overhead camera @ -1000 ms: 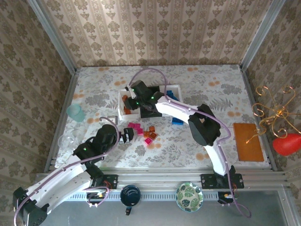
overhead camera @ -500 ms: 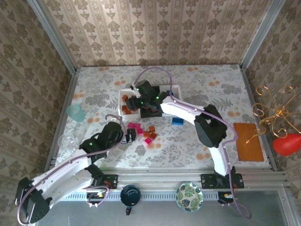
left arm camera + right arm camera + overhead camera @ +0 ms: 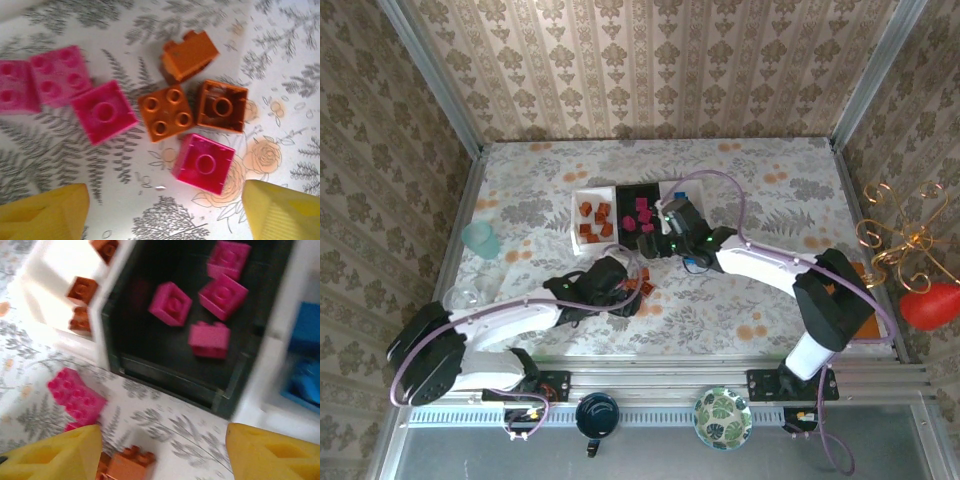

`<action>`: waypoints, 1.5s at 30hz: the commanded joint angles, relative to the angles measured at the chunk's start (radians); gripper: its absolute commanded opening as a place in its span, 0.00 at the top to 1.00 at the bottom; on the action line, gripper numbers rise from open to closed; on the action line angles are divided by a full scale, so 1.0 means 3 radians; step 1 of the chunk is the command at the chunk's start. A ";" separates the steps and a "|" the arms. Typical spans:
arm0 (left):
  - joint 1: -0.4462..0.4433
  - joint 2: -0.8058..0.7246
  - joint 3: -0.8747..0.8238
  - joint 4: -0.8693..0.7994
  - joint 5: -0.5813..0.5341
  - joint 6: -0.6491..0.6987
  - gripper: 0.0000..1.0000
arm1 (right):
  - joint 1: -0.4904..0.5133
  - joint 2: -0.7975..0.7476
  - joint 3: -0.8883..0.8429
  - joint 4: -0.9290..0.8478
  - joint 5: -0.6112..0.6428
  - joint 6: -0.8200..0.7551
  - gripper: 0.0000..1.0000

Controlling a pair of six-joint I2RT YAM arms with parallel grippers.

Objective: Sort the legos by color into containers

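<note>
Right jaws: drawn back from over the trays to the near edge of the black tray [image 3: 165, 377], upper centre of the wrist view; spread, empty; an orange brick [image 3: 170, 302] looks delivered. Left jaws: now above the loose pile [image 3: 165, 112], mid tabletop [image 3: 740, 300]; apart, narrowing, holding nothing; next pick probably pending.

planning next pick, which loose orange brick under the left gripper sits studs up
The middle orange brick, four studs up; the right brick shows its hollow underside, the top brick lies on its side.
</note>
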 commanded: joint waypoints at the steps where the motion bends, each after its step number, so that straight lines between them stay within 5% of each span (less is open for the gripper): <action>1: -0.0081 0.0172 0.0106 0.0004 -0.0084 0.0133 0.24 | -0.0071 -0.0230 -0.0134 0.0142 0.0075 0.0118 0.32; 24: -0.0256 0.1076 0.0432 0.0168 -0.0265 0.0315 0.56 | -0.0207 -0.0501 -0.0283 0.0143 0.0086 0.0123 0.32; 27: -0.0285 0.1029 0.0398 0.0216 -0.0276 0.0307 0.67 | -0.0212 -0.0510 -0.0284 0.0132 0.0092 0.0116 0.32; 34: -0.0348 0.0454 0.0298 0.0119 -0.0214 0.0228 0.69 | -0.0241 -0.0557 -0.0323 0.0117 0.0097 0.0132 0.31; 39: -0.0057 -0.0032 0.0390 0.0162 -0.0030 0.0266 0.67 | -0.0253 -0.0568 -0.0362 0.0105 0.0121 0.0165 0.31; 45: 0.0493 0.0282 0.0897 0.0363 0.0181 0.0397 0.68 | -0.0257 -0.0598 -0.0444 0.0079 0.0149 0.0225 0.31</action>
